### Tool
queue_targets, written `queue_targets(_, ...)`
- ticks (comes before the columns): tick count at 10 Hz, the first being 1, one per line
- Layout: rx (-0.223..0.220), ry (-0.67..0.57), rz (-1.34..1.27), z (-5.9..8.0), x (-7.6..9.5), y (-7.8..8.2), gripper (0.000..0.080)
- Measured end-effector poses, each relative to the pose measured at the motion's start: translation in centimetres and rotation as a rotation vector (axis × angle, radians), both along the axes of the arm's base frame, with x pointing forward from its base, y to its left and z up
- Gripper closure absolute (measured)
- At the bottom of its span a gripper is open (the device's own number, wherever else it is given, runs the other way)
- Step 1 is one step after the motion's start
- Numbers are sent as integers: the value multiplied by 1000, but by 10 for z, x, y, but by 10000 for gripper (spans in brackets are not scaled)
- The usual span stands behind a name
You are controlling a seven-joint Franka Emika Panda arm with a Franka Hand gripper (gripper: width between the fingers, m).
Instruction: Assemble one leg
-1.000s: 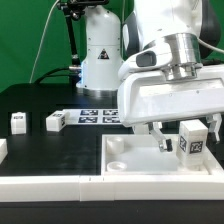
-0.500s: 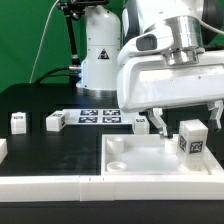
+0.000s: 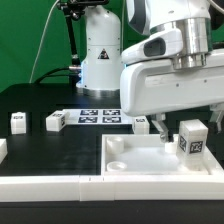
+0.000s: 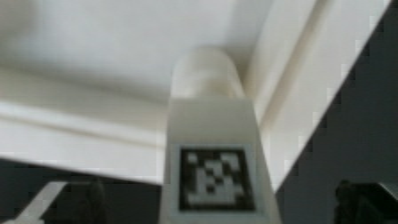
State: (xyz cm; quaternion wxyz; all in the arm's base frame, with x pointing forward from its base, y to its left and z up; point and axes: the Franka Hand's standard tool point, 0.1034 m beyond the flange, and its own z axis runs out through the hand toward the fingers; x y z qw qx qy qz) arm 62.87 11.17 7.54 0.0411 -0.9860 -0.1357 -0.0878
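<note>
I've got the gripper [image 3: 189, 128] low over the white panel [image 3: 140, 160], which lies along the table's near edge, toward the corner at the exterior view's right. Jaws are spread wide and clamp nothing. The leg [image 3: 192, 140] stands upright on that panel between the fingers [image 3: 160, 128], tag facing the exterior camera. The wrist view shows a gap on either side of it. A spare tagged block [image 3: 55, 121] sits mid-table, just beside the marker board [image 3: 97, 117].

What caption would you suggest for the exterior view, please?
Open gripper poised over a tagged leg standing on the white panel.
</note>
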Motion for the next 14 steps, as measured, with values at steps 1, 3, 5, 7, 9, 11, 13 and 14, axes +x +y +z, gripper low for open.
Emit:
queue_targets(1,-9,93,7,3,-1,-1,151)
queue_targets(3,-13,169,11,6,1,3,151)
queue_targets(5,-12,157,10,5,3,2,151)
queue_targets(7,-12,157,10,5,3,2,151)
queue_targets(9,-12,157,10,5,3,2,273)
queue_targets(11,-12,158,10,5,3,2,509)
queue_targets(13,-12,158,10,5,2,2,509)
queue_targets(14,-8,161,-21,5,2,3,509)
